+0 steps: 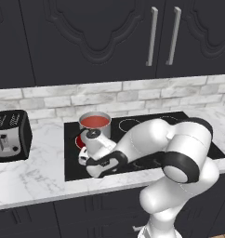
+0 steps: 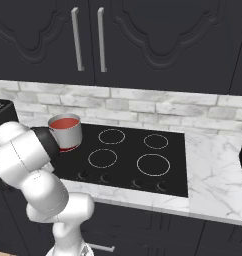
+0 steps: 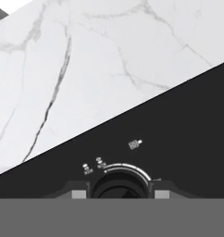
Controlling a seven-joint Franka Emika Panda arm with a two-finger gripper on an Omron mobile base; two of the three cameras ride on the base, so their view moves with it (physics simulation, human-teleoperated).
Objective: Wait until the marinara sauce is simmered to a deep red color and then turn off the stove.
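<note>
Where the white arm bends low over the front left of the stove (image 1: 188, 118), the gripper (image 3: 119, 193) sits at a dark round knob (image 3: 119, 186), its two fingertips (image 3: 78, 194) closed against the knob's opposite sides, so it is shut on the knob. A white arc and small printed marks ring the knob on the black glass, and the edge of the glass runs diagonally through the hand view against the white marble desk (image 3: 86, 69). The stove lies flat in the desk with its long axis running left to right along the brick backsplash, its row of knobs facing the front edge. On its rear left burner stands a small steel saucepan (image 2: 68, 132), upright, holding the marinara sauce (image 2: 65, 122), a round red surface near the rim. A black-and-silver toaster (image 1: 9, 135) stands on the desk well left of the stove.
</note>
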